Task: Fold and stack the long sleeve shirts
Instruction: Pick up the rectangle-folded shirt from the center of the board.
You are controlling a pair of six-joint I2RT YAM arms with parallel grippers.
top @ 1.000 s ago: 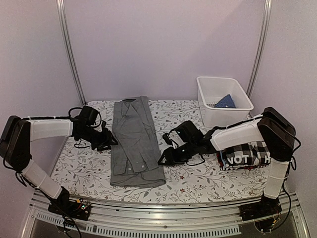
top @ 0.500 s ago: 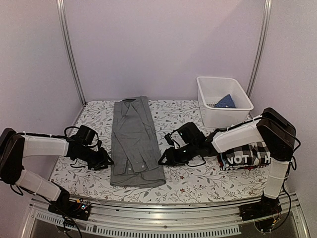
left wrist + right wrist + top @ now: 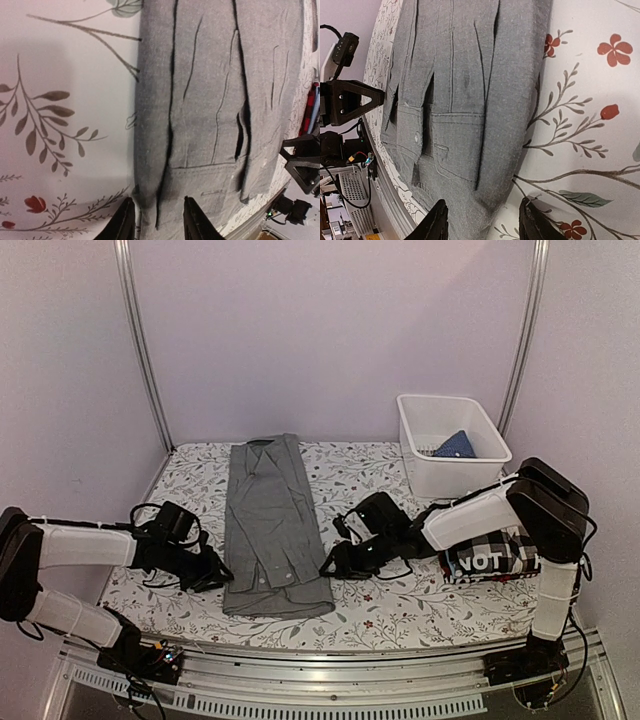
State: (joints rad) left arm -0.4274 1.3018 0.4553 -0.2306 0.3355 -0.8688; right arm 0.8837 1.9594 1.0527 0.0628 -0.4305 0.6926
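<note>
After it shifted, left gripper (image 3: 213,573) straddles edge of grey shirt (image 3: 268,525).

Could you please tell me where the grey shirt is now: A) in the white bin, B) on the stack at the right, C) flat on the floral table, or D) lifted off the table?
C: the grey shirt lies flat on the floral table, apart from the white bin and the stack.

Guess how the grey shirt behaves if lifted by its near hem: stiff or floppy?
Probably floppy: the grey shirt lies flat with soft creases and folded-in layers. Lifted at the hem it would likely sag and the layers might fall open. Pushed, it would probably bunch on the floral table cover rather than slide.
</note>
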